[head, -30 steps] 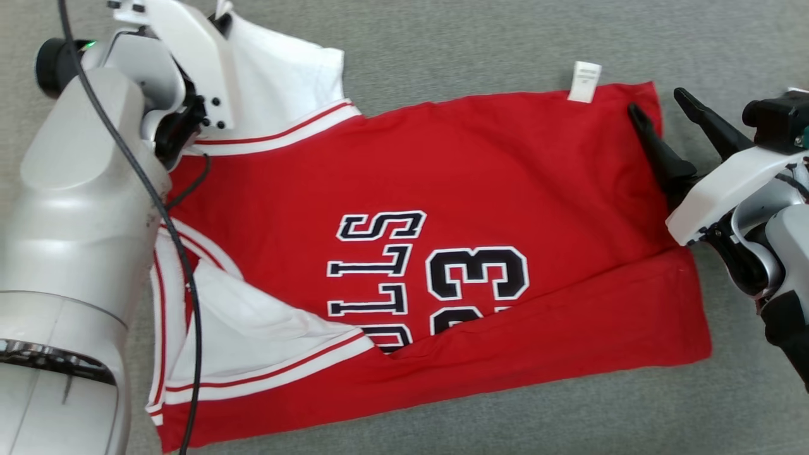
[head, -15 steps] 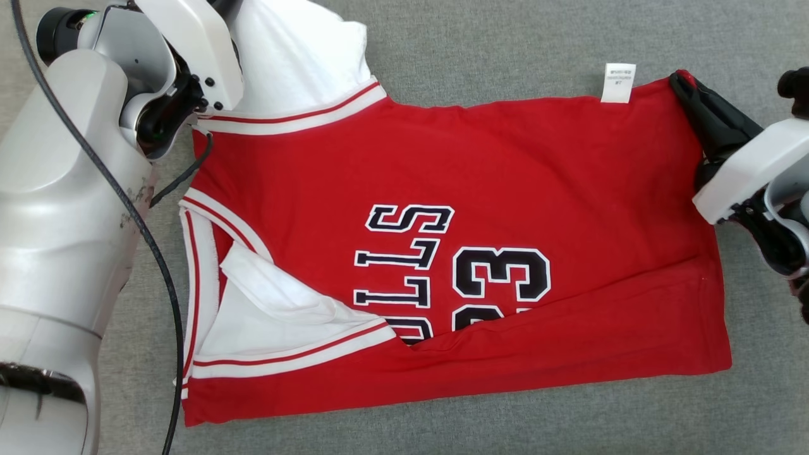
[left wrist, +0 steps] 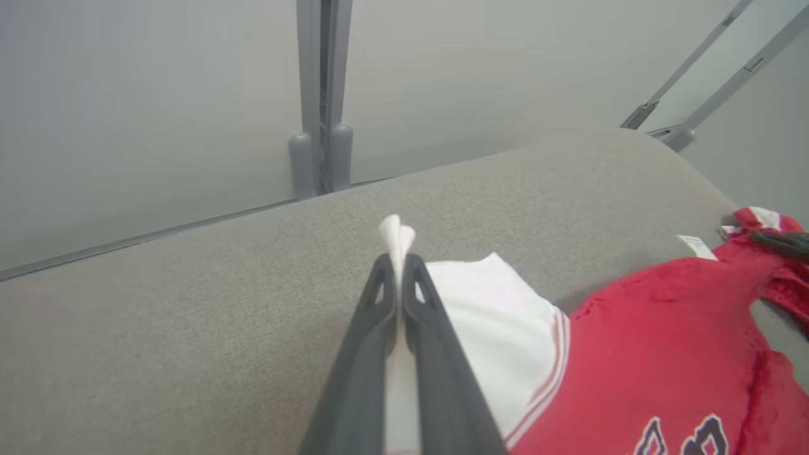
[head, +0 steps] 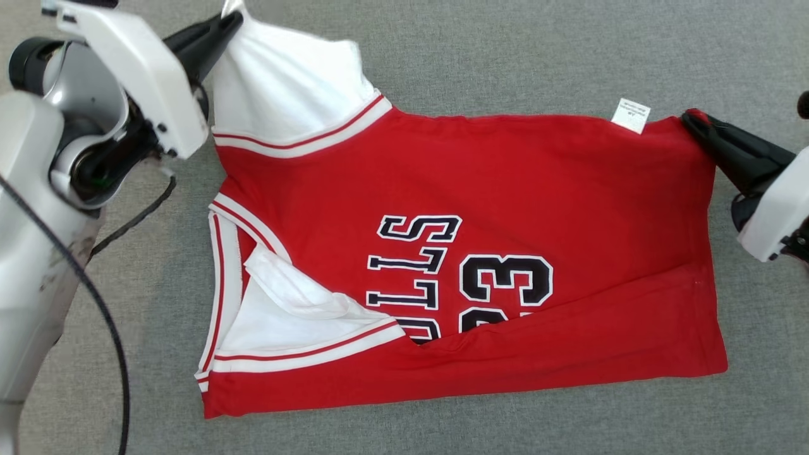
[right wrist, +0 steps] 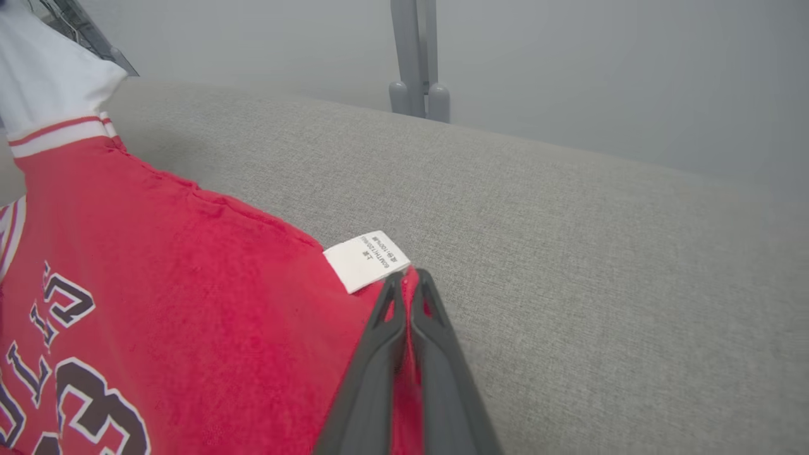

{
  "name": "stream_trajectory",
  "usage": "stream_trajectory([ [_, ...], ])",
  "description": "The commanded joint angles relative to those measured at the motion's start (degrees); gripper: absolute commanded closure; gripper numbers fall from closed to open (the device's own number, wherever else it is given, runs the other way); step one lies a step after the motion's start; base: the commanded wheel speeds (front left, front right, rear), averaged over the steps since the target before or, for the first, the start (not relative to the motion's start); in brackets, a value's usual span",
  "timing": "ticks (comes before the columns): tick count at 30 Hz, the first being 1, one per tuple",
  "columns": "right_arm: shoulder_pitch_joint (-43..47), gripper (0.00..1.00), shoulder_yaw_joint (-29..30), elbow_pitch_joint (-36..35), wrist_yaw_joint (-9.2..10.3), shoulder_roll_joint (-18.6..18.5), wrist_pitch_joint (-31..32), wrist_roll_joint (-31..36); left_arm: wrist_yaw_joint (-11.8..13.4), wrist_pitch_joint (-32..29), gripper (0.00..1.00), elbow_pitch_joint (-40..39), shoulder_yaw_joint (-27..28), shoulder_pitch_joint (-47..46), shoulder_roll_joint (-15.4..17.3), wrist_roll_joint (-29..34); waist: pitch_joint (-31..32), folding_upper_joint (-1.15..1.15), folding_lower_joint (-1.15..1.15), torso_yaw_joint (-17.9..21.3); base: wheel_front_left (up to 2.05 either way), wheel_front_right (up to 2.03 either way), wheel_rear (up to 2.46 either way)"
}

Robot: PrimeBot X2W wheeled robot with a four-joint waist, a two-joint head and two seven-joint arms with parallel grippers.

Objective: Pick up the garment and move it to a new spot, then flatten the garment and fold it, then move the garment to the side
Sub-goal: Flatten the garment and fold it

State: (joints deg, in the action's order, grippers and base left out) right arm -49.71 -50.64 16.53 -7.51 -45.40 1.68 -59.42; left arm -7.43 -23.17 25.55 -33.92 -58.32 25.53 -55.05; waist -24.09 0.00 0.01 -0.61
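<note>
A grey cloth surface [head: 505, 50] carries a red jersey [head: 505, 189], spread sideways across its middle, with the near edge folded over the printed number. The left claw [head: 231, 19] is pinched tight on the jersey's white shoulder [head: 284, 82] at the far left corner. The right claw [head: 692, 123] is clamped on the far right hem corner, just beside a small white label [head: 631, 115].

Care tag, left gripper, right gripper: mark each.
care tag [head: 631, 115], head view, middle of the white label
left gripper [left wrist: 399, 260], left wrist view, between fingertips pinching the jersey [left wrist: 663, 328]
right gripper [right wrist: 407, 279], right wrist view, between fingertips pinching the jersey
</note>
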Motion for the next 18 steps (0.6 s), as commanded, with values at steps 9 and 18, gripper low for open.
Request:
stream_trajectory([
  [9,3.3,1.00,3.5,-4.3,0.03,-4.0,0.0,0.7,2.8,-3.2,1.00,-15.1,3.5,7.8,6.5,-5.2,0.9,0.00,-0.01,-0.3,0.00,0.00,0.00],
  [18,13.0,1.00,9.2,-7.3,0.03,-4.3,-6.0,1.6,5.6,2.8,1.00,-31.4,8.2,21.3,9.4,-9.7,0.9,0.00,-0.01,0.0,0.00,0.00,0.00],
])
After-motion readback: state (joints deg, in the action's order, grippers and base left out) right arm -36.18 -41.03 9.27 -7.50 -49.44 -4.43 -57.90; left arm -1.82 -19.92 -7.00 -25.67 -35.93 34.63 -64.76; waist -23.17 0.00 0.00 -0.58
